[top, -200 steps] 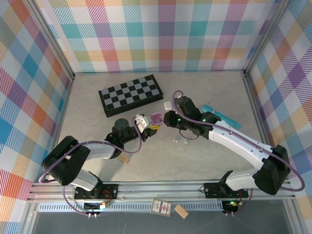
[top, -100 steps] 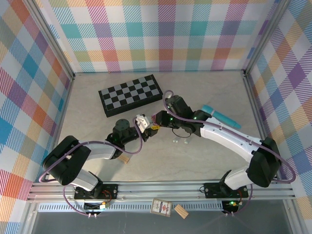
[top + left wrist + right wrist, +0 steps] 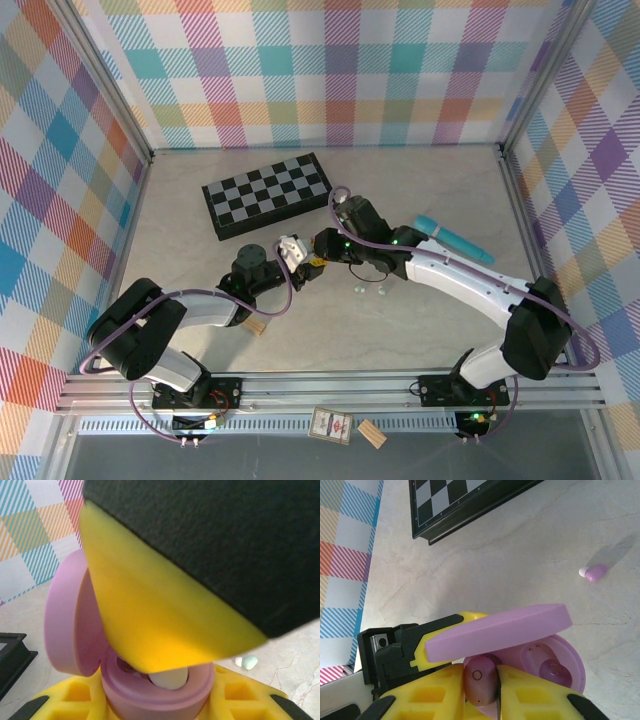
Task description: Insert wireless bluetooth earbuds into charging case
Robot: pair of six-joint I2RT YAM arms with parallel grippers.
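While viewed from the wrists, grips open purple charging case (image 3: 160, 687) in left claw (image 3: 304, 258), lid (image 3: 495, 630) raised. Pinches purple earbud (image 3: 480, 680) tight in right claw (image 3: 496, 695), at case's rim beneath that lid. Leaves second purple earbud (image 3: 594, 573) lying on table (image 3: 520, 545) beyond, well apart; two pale earbuds (image 3: 358, 290) near right arm (image 3: 460, 280). Cannot read print on card (image 3: 330, 425) at near edge.

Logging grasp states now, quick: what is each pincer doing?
Left pincer: shut on the open purple pebble-shaped plastic charging case.
Right pincer: shut on a small purple plastic earbud.
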